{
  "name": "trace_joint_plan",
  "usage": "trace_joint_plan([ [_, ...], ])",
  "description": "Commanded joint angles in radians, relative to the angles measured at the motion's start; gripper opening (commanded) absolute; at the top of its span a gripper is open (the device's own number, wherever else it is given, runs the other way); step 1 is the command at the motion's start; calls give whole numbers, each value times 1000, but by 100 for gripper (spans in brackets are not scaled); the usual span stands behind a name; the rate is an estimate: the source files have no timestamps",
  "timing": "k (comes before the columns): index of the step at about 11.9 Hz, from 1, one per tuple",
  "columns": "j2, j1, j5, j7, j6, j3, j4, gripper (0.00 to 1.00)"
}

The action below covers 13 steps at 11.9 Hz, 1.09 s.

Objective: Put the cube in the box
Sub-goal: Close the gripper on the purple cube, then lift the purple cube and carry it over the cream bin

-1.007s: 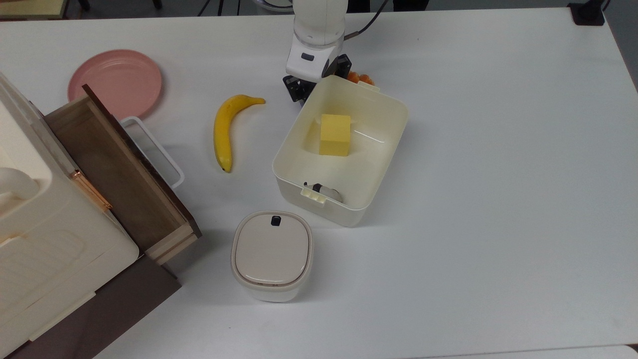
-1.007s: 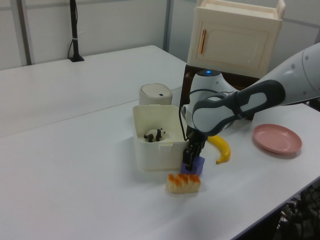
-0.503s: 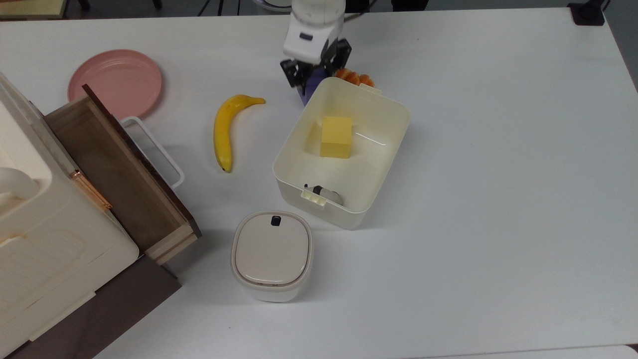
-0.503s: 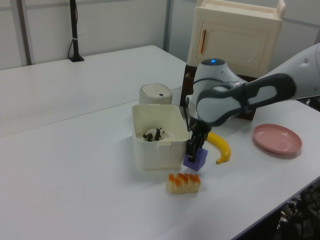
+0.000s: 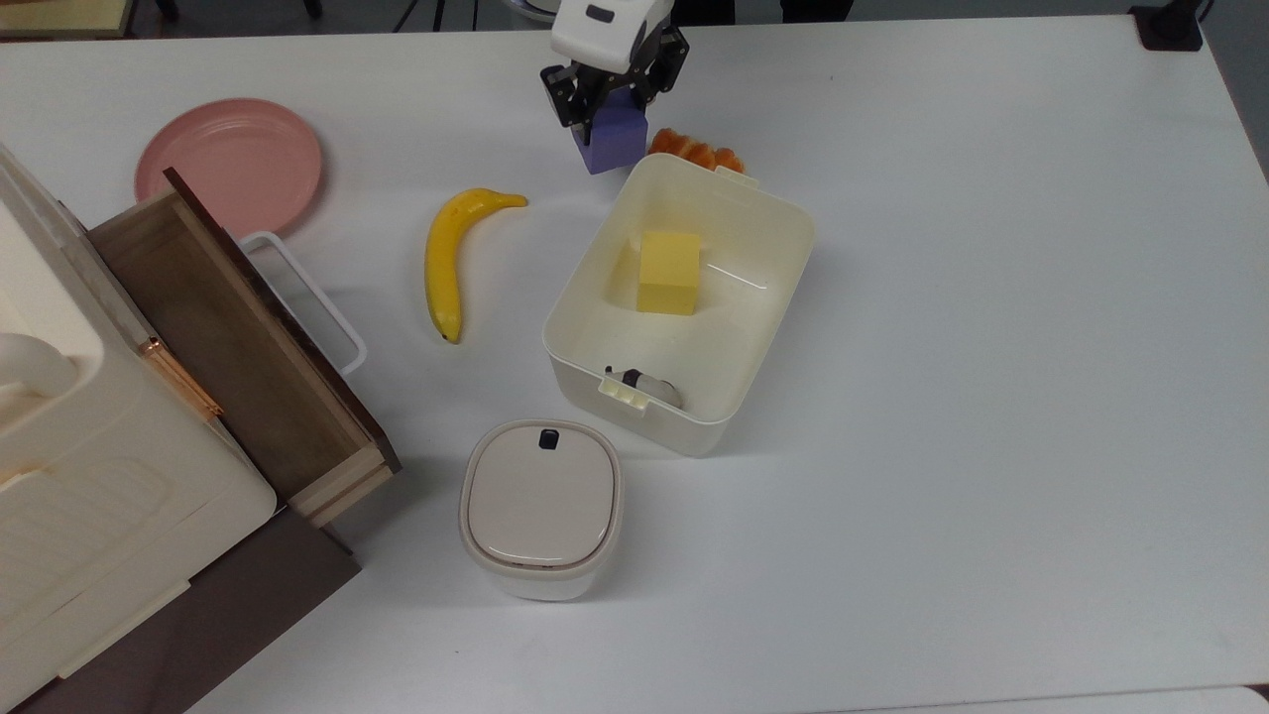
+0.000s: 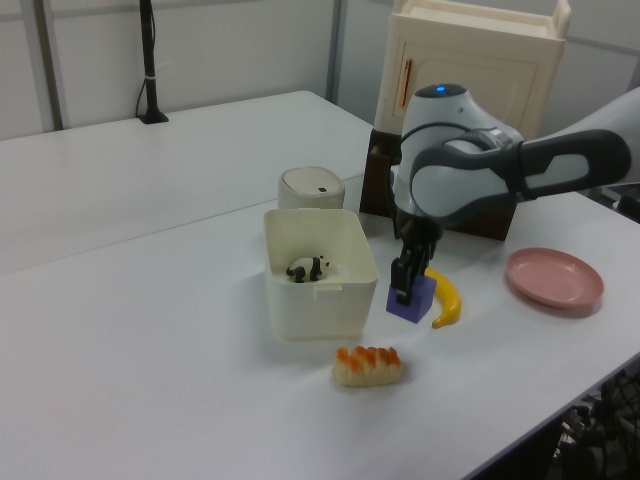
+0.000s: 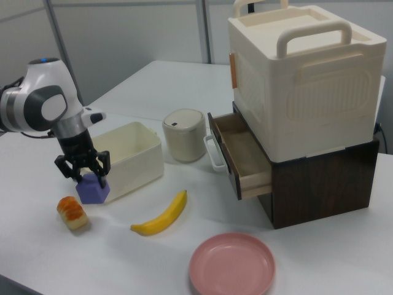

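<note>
One cube (image 5: pixel 611 144), clamped in pincer (image 5: pixel 613 97)

No readable text, labels or numbers.

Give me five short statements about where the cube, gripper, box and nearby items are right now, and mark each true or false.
1. The gripper is shut on the cube. True.
2. The cube is inside the box. False: it is outside, beside the box's short end.
3. A yellow block sits in the box. True.
4. The banana lies on the pink plate. False: it lies on the table, apart from the plate.
5. The drawer is closed. False: it stands open.
</note>
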Motion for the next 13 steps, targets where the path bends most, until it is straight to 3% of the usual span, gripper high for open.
trace_joint_plan([
  [1, -7, -19, -9, 29, -18, -6, 71, 31],
  [7, 18, -36, -4, 31, -18, -12, 203, 31],
  [11, 187, -34, -3, 97, -20, 2, 394, 31],
  [13, 270, -40, -4, 118, -20, 40, 483, 31],
])
